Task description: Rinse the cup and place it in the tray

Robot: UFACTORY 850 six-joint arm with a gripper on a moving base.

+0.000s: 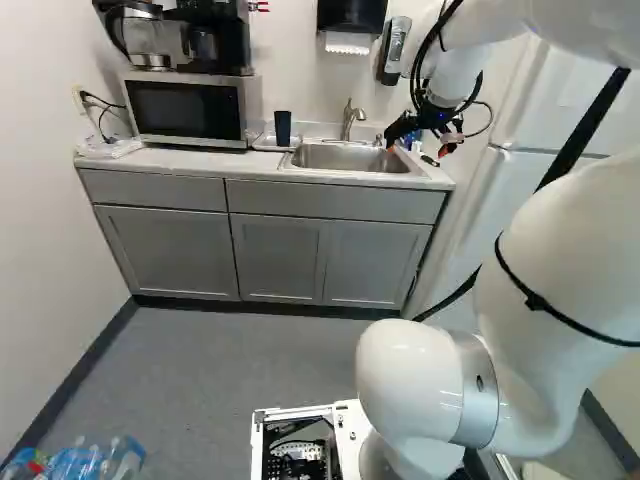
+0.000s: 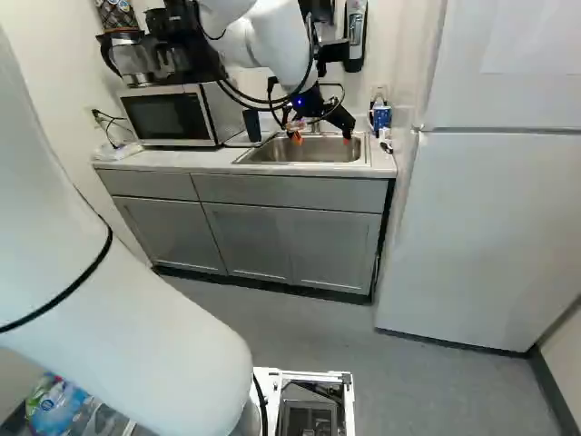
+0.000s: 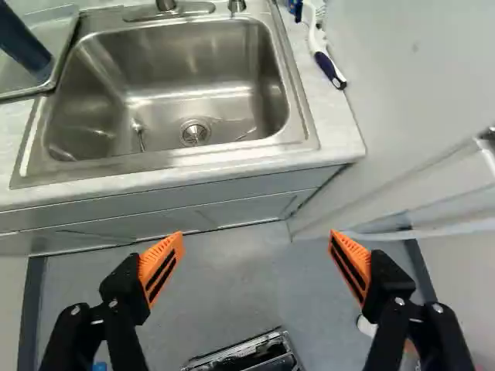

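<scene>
Hangs near the sink [image 3: 189, 69] with the end effector [image 2: 321, 139], fingers spread wide apart, gripping nothing. Looks onto the sink in the wrist view, ahead of the end effector [image 3: 255, 241], with the drain [image 3: 195, 132] in plain sight beyond the gap.

Lies apart from the cup [image 1: 283, 128], well out past the left finger and farther ahead. Places that dark cup left of the sink, on end in the tray [image 3: 68, 39]. Sets the tray just beside the sink's left edge, on the tabletop [image 1: 215, 162]. Shows a brush [image 3: 329, 68] with a white and dark blue handle on the tabletop right of the sink.

Cuts off the cup's upper part, and part of the tray, at the border of the wrist view. Cannot tell whether to call the cup mouth up or mouth down, nor wet or dry inside. Shows only the foot of the faucet [image 1: 348, 120], behind the sink, in the wrist view. Hides most of the faucet behind the end effector in the right base view. Cuts off the brush's far end too.
</scene>
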